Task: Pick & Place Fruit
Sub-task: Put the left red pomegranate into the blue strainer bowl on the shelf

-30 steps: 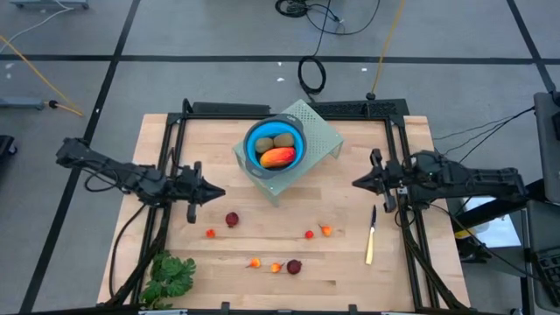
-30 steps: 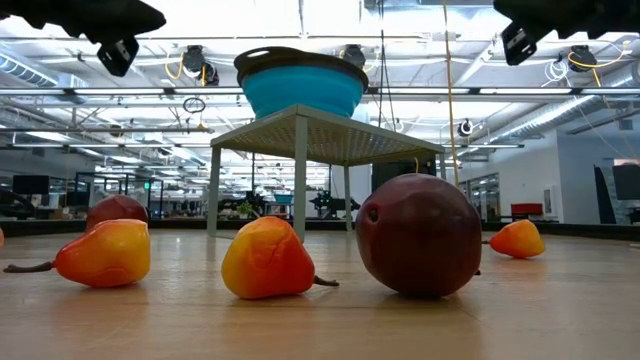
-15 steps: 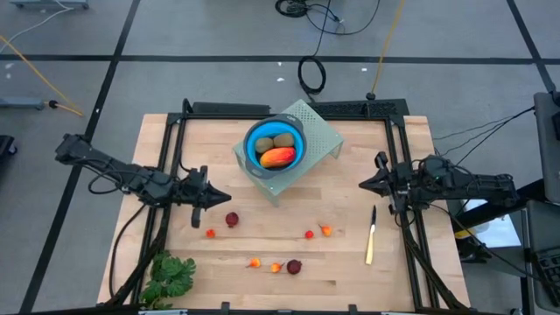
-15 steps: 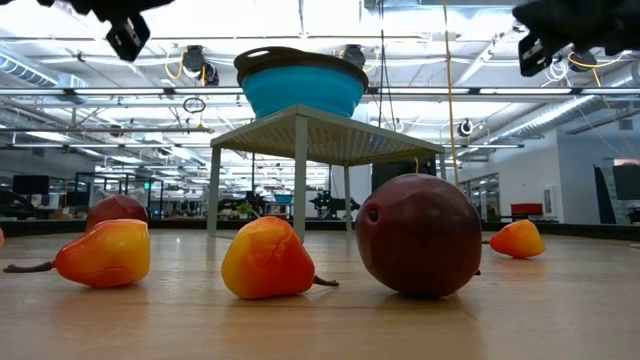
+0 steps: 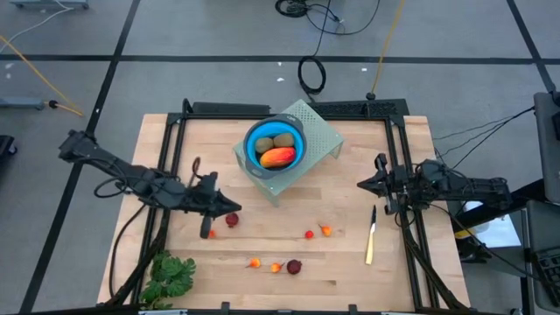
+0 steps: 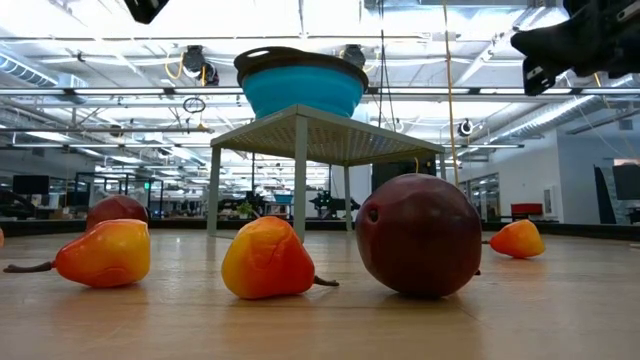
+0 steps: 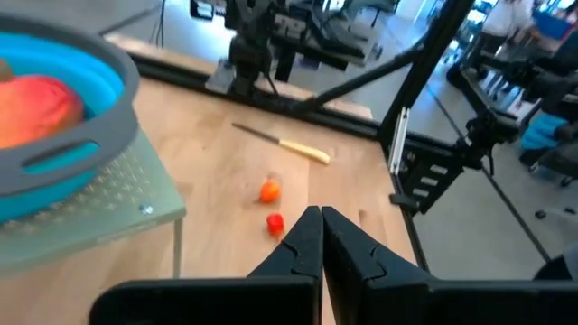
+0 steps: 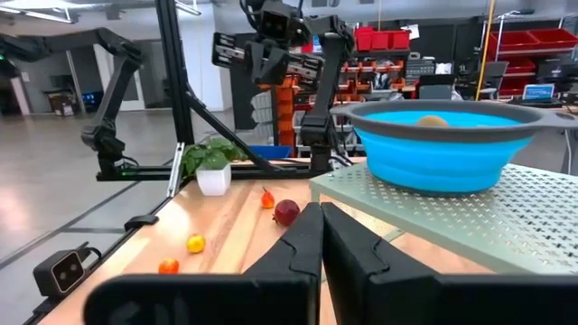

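A blue bowl (image 5: 276, 145) sits on a grey-green perforated stand (image 5: 317, 133) at the table's far middle. In it lie an orange-red fruit (image 5: 278, 157) and two brown-green ovals (image 5: 276, 140). Loose on the table are a dark red ball (image 5: 232, 220), another dark red ball (image 5: 294, 266) near the front, and tiny orange and red pieces (image 5: 326, 231). My left gripper (image 5: 234, 208) is shut and empty, raised just beside the first ball. My right gripper (image 5: 360, 185) is shut and empty, up in the air at the table's right.
A yellow-handled knife (image 5: 370, 238) lies near the right arm. A green leafy bunch (image 5: 171, 276) lies at the near left corner. Black frame rails (image 5: 179, 140) run along the table's left, far and right sides. Bare wood lies between the stand and the loose pieces.
My left gripper has risen and gone toward the table's right and near edges, ending beside the dark red ball. My right gripper has sunk and drawn back a little toward the right edge. No fruit has moved.
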You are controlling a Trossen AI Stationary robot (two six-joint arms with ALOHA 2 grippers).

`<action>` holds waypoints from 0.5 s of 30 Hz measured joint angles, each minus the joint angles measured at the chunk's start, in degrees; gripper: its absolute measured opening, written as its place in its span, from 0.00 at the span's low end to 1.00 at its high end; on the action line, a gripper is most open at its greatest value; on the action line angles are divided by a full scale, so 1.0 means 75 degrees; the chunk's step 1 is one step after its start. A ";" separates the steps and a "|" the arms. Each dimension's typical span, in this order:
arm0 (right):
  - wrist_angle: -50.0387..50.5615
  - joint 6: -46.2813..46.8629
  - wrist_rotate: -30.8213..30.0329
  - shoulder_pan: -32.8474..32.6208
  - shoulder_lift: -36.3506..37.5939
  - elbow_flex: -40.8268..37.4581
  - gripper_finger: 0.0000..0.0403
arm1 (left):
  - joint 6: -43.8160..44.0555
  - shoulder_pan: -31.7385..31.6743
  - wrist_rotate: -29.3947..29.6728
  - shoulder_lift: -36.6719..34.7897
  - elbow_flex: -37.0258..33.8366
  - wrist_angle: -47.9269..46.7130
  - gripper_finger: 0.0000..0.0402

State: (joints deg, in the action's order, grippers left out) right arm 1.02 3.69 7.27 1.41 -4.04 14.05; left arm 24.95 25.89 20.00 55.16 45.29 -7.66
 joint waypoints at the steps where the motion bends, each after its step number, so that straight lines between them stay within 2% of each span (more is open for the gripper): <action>1: -0.0008 -0.0002 0.0000 0.0000 0.0061 -0.0044 0.00 | 0.0123 0.0026 0.0001 0.0129 0.0154 -0.0142 0.01; 8: -0.0082 -0.0013 0.0003 0.0000 0.0512 -0.0305 0.00 | 0.1049 0.0167 0.0003 0.0966 0.1083 -0.1286 0.00; 15: -0.0139 -0.0209 0.0029 0.0000 0.0517 -0.0336 0.00 | 0.2443 0.0166 0.0003 0.1763 0.1939 -0.2590 0.00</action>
State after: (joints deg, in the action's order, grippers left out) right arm -0.02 2.12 7.49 1.41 -0.16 11.53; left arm 43.27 27.14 20.03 68.38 59.84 -27.08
